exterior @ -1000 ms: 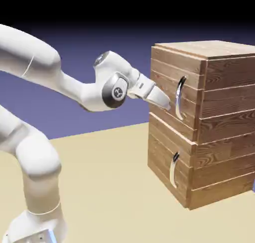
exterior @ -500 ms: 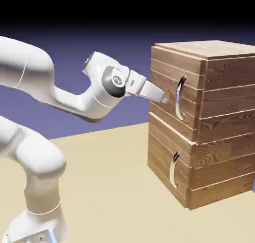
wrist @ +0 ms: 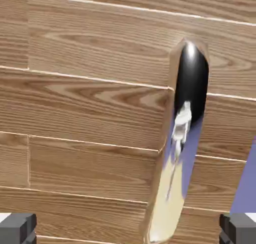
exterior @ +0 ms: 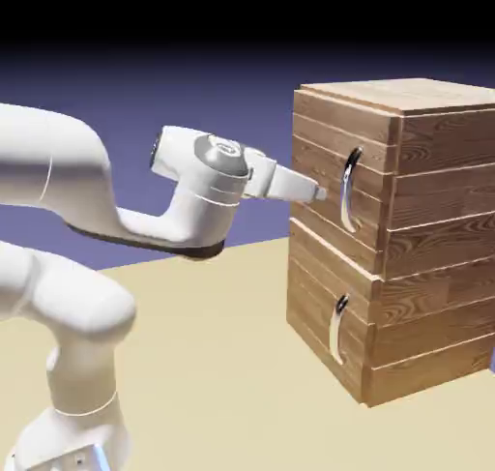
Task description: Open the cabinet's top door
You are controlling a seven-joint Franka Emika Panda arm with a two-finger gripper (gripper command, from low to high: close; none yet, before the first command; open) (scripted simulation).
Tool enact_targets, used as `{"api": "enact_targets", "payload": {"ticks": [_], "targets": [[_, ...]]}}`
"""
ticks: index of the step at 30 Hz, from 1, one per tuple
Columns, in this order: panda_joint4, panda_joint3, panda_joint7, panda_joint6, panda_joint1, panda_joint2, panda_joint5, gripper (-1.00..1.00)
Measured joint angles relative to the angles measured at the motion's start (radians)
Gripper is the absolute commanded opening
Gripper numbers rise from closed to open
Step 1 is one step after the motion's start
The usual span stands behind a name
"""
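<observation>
The cabinet [exterior: 440, 218] of light-brown planks stands at the exterior view's right. Its top door [exterior: 324, 169] is flat against the cabinet front, and the long curved silver handle [exterior: 347, 191] sits on it. My gripper [exterior: 314, 191] points level at the door, just left of the handle and close to the wood. The hand view is filled by the door planks [wrist: 75, 102], with the shiny handle [wrist: 181, 138] running up right of centre. My gripper [wrist: 128, 230] is open; the grey fingertips [wrist: 17, 228] sit far apart at the bottom corners, nothing gripped between them.
The lower, shorter door [exterior: 324, 314] with its small handle [exterior: 337, 330] sits under the top door. The beige table [exterior: 213, 363] stretches in front of the cabinet. My white arm [exterior: 68, 295] rises from the lower left.
The forearm has dropped and the hand has turned level, facing the door squarely. The fingertips moved slightly up and left, staying just short of the handle. The door has not moved.
</observation>
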Motion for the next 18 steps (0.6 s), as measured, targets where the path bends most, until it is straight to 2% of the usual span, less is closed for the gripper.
{"api": "enact_targets", "payload": {"ticks": [18], "targets": [[0.026,-0.268,0.567,-0.088,0.218,-0.155,-0.783,0.00]]}}
